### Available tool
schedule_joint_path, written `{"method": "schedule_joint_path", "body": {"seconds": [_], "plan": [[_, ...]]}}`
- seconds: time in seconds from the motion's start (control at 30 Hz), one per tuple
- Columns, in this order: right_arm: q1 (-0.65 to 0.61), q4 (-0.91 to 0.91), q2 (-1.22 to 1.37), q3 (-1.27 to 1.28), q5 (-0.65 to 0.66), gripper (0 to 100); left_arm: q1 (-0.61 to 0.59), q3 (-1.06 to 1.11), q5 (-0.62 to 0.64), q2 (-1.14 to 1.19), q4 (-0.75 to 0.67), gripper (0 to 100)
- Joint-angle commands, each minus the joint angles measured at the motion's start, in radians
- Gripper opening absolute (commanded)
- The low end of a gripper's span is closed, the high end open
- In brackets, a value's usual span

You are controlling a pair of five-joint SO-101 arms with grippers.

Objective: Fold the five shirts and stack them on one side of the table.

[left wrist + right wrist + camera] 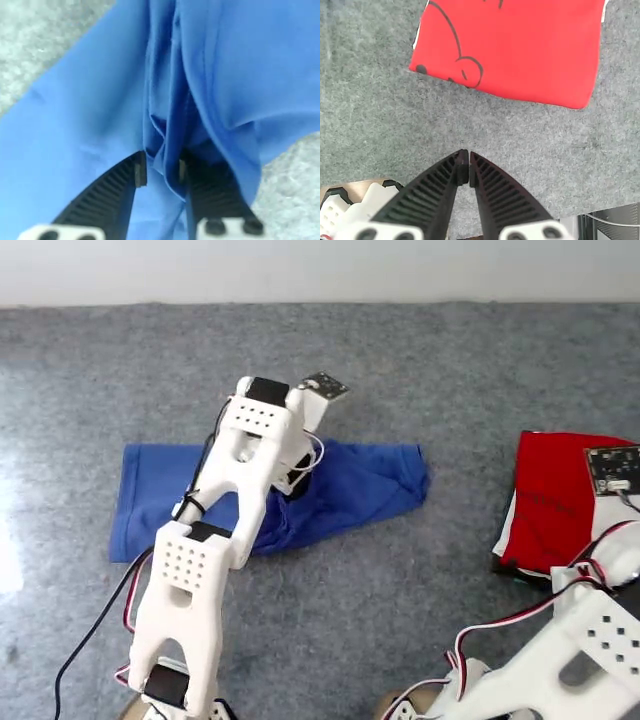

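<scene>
The left claw (pixel 161 170) pinches a fold of the blue shirt (pixel 75 130). The right claw (pixel 465 171), pressed together, hangs near the red shirt (pixel 520 45).

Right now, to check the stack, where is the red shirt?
In the high view, the folded red shirt tops the stack at the table's right side, apart from the blue shirt.

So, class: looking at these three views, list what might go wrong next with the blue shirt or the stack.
1. The left gripper pinches only a narrow bunched ridge of the blue shirt; it could slip free or drag more wrinkles in.
2. The right gripper, shut, sits near the red shirt topping the stack; a careless move might nudge it askew.
</scene>
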Motion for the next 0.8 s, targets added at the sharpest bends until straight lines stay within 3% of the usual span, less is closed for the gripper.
{"method": "schedule_joint_path", "body": {"seconds": [0.0,0.3,0.77], "plan": [[0.010,0.038,-0.018,0.002,0.009,0.9,-0.008,-0.036,-0.005,-0.098,0.021,11],[0.010,0.038,-0.018,0.002,0.009,0.9,0.092,-0.031,-0.005,-0.181,0.020,11],[0.010,0.039,-0.018,0.002,0.009,0.9,0.052,-0.033,-0.003,-0.238,0.021,16]]}}
